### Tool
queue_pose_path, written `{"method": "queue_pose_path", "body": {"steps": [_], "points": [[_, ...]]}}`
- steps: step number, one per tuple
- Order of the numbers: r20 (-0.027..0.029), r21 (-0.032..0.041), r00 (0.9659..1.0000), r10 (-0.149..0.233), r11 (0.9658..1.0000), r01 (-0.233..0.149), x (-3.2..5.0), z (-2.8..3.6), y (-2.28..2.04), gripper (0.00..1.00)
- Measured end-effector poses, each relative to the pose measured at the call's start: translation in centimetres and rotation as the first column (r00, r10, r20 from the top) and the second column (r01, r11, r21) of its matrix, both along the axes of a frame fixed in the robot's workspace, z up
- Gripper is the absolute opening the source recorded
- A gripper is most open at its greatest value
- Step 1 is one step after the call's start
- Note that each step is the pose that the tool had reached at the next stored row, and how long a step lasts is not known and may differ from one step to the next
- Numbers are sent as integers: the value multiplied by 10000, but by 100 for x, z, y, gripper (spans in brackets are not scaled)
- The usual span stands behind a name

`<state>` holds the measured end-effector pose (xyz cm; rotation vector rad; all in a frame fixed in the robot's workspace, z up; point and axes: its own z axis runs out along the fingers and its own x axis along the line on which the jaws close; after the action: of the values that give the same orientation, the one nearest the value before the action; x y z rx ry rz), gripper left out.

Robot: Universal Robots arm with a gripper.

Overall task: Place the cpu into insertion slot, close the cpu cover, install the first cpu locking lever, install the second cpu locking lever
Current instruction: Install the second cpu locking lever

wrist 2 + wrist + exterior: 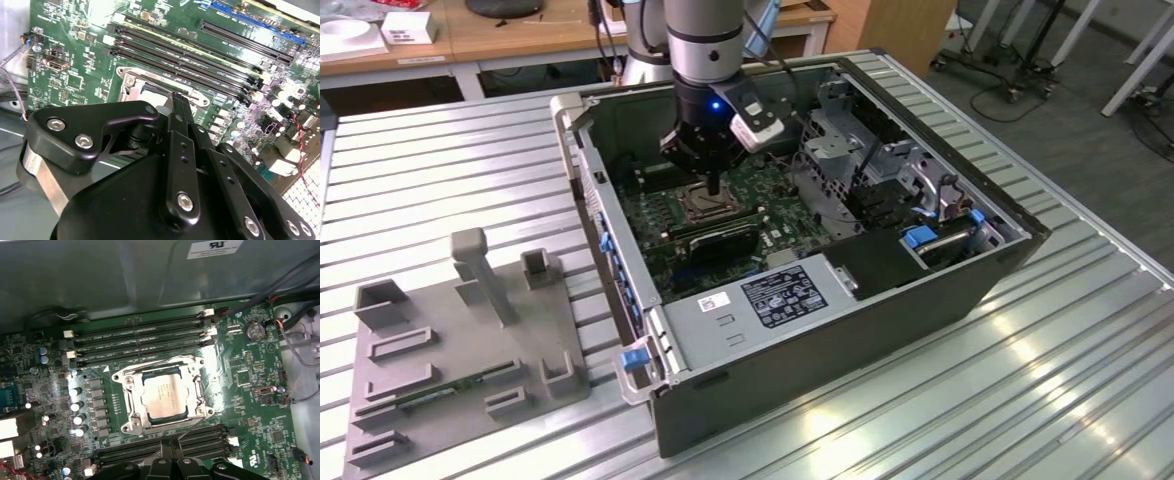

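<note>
**Chip seated, cover down — gripper poised over the socket edge**

In the exterior view, the arm reaches down into an open computer case (720, 300) lying on a slatted metal table (454, 140). The gripper (712, 192) hangs just above the insertion slot (707, 207), which sits toward the middle of the green motherboard (761, 215), nearer the case wall on the exterior view's left. A grey fixture plate (454, 350) lies on the table right beside the case.

In the second wrist view, the gripper's black fingers (181, 125) appear drawn together into a narrow tip, with nothing seen between them, pointing at the near rim of the insertion slot (150, 87). Long black memory slots (200, 65) run beside the socket.

In the first wrist view, the cpu (164, 397) lies flat inside the insertion slot, and the cpu cover (197, 390) looks folded down around it, its cut-out framing the chip. A thin wire lever (192, 426) runs along the socket edge closest to the fingertips (170, 444).

As for handling — the chip is light, thin, rigid and likely delicate on its underside, best taken by opposite edges only. The cover is stiff sheet metal on a hinge; the lever is springy wire, probably slippery, best pushed near its free end.
</note>
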<state>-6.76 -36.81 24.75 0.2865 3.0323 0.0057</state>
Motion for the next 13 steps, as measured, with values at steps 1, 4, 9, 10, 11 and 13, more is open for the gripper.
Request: {"method": "queue_pose_path", "body": {"steps": [1, 4, 9, 10, 11, 13], "points": [[2, 1, 10000, 0, 10000, 0, -13, -4, 0, 11], [3, -1, 10000, 0, 10000, 0, -26, -7, 0, 11], [4, 0, 10000, -1, 10000, 1, -30, -12, 0, 11], [4, -3, 10000, -2, 10000, 2, -33, -15, 0, 11], [3, -10, 10000, -1, 10000, 1, -36, -18, 0, 11], [3, -15, 10000, 0, 10000, 0, -41, -21, -2, 11]]}}
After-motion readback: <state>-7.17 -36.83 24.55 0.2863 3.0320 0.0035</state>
